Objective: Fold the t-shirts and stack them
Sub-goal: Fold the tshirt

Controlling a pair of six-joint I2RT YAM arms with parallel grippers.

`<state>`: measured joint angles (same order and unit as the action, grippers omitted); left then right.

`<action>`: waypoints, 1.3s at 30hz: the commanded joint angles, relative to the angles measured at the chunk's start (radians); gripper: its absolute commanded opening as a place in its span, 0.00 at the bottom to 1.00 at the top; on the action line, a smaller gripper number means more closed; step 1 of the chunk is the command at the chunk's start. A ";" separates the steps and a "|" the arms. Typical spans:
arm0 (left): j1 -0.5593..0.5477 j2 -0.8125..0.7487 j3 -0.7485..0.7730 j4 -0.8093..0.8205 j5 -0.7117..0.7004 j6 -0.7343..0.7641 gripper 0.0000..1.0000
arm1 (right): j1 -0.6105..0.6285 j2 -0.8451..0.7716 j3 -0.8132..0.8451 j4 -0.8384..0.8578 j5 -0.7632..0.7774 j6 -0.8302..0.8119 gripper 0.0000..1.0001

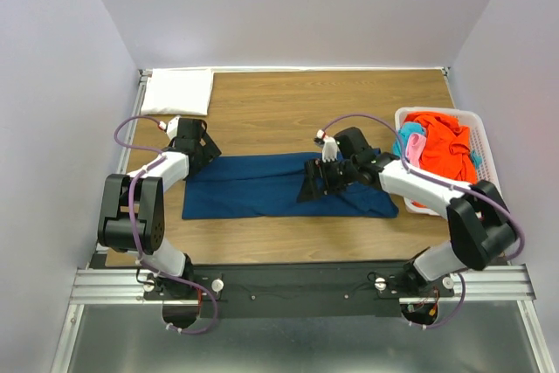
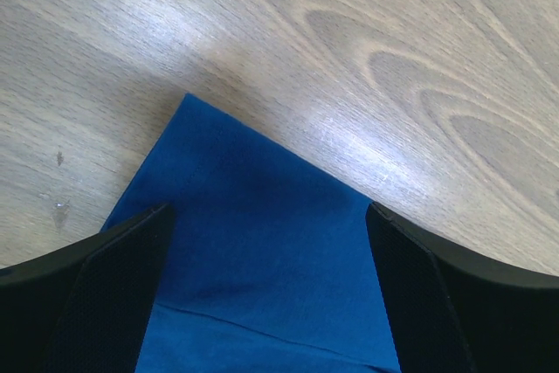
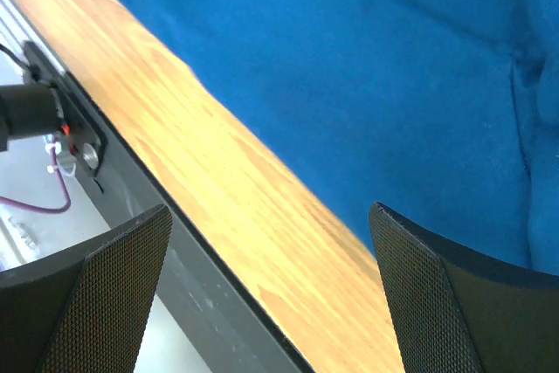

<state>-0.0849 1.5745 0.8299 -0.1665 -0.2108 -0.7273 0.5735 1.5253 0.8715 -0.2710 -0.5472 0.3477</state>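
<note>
Released, the left pincer (image 2: 269, 251) hangs over the spread navy blue cloth t-shirt (image 1: 244, 189)'s corner; the right pincer (image 3: 271, 251), released too, hovers above its near edge, positioned, I'd say, for folding.

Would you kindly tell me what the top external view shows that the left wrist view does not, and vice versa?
Only the top external view: the white basket holding the orange shirt, pink shirt and teal shirt, the folded white shirt at the far left corner, and the right gripper over the navy shirt.
Only the left wrist view: a close view of the navy shirt's corner, and the left gripper with its jaws standing open.
Both: the navy shirt lying on the wooden table, with the left gripper at its corner.
</note>
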 commanded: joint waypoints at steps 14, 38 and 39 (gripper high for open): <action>0.004 -0.024 0.000 -0.025 -0.048 0.022 0.98 | -0.149 0.051 0.122 -0.007 0.441 0.063 1.00; 0.004 -0.011 0.003 -0.018 -0.032 0.023 0.98 | -0.169 0.089 0.046 0.042 0.291 0.158 0.38; 0.004 -0.011 0.005 -0.018 -0.032 0.023 0.98 | -0.169 0.070 0.037 0.042 0.286 0.168 0.38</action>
<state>-0.0845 1.5745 0.8299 -0.1734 -0.2279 -0.7174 0.4099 1.6558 0.9321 -0.2436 -0.2146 0.4889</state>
